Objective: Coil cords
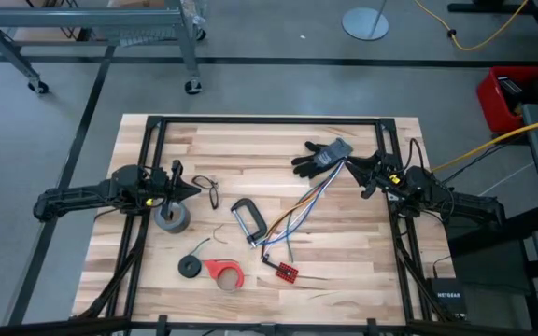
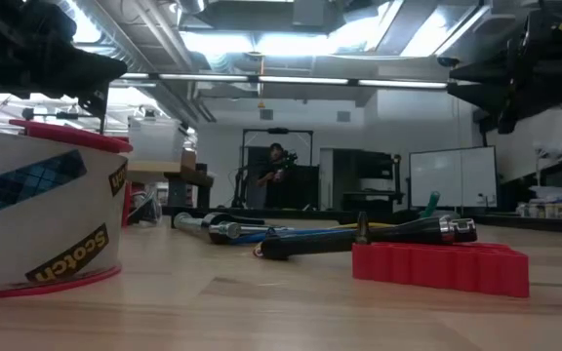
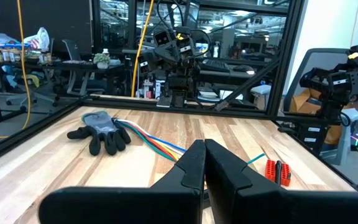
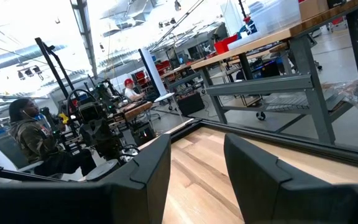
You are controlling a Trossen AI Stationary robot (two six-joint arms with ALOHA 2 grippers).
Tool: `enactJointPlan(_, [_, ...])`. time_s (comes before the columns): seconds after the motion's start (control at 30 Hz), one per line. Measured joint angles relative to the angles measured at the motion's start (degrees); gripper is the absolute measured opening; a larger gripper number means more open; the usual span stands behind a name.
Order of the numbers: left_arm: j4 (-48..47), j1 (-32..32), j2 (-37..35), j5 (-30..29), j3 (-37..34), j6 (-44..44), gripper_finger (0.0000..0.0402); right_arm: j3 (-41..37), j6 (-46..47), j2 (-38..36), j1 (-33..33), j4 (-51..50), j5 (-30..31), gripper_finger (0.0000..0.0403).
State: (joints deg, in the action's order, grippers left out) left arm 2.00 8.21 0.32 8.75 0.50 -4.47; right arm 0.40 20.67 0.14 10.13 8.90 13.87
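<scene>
The cords are a loose coloured bundle; a small flat black roll is lying on the table near its front left, with a thin green tail trailing toward the middle. My left gripper hangs level over the table's left side, shut and holding nothing, its fingers together. My right gripper hangs level over the far right, open, with nothing between its fingers. Both are well away from the roll.
A grey tape roll sits below my left gripper, and a red tape dispenser lies beside the black roll. Glasses and a C-clamp lie mid-table. A coloured wire bundle runs to a red board. A dark glove lies near my right gripper.
</scene>
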Motion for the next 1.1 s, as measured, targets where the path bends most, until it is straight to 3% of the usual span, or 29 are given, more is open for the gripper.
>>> enactJointPlan(0.5, [0.49,0.10,-0.01,-0.50,-0.02,1.99,0.0004,0.00,-1.96,0.00,0.00,-0.01,-4.38,0.0156])
enactJointPlan(0.6, [4.13,0.13,-0.03,-3.08,-0.03,2.65,0.0004,0.00,-5.01,0.00,0.00,0.00,-7.86,0.0156])
enactJointPlan(0.73, [7.58,0.14,-0.04,-6.02,-0.03,-3.61,0.0004,0.13,-6.18,0.00,0.00,0.27,-8.99,0.0156])
enactJointPlan(1.1, [17.70,-0.09,-0.06,-2.97,3.65,-0.82,0.0004,1.22,-7.89,0.00,0.00,0.36,-8.98,0.0156])
